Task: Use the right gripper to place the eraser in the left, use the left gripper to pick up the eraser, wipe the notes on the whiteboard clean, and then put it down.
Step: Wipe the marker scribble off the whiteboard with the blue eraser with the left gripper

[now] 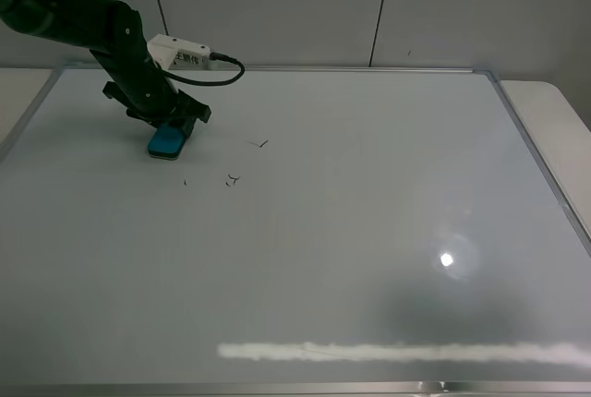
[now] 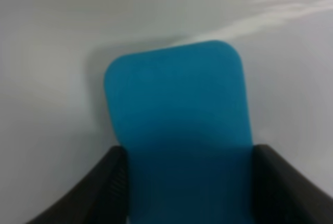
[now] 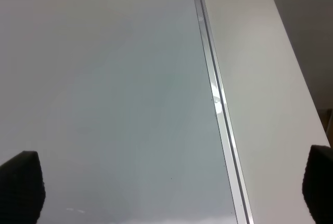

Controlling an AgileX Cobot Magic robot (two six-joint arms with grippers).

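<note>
1. The whiteboard lies flat on a white table. Its silver frame runs under the right gripper, whose jaws are spread wide with nothing between them.
2. The left gripper is clamped on the eraser, one finger on each long side, and presses it flat on the board near the far left corner.
3. The eraser is a teal block with rounded corners.
4. The notes are a few thin black strokes just right of the eraser, not touching it.
</note>
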